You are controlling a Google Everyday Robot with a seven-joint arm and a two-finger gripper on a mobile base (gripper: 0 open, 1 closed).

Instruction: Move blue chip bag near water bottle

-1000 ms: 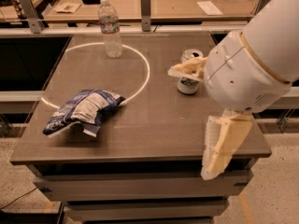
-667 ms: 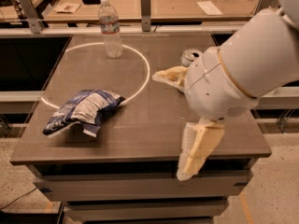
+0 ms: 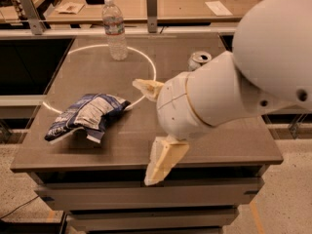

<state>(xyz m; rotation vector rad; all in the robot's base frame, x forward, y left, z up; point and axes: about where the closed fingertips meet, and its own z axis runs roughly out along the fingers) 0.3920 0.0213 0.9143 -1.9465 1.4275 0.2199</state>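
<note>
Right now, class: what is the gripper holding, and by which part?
Nothing. The gripper is open beside the chip bag, which lies free on the table.

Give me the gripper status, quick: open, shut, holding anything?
Gripper: open, holding nothing, its fingers spread wide just right of the blue chip bag.

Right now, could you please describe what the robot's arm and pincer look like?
The arm is smooth, glossy white, built of bulbous rounded shells with a thin tan seam ring near the wrist and small dark holes on the upper shell. No cables show. The pincer, over the front of the table, clear of the blue chip bag, has two cream, wedge-shaped fingers.
</note>
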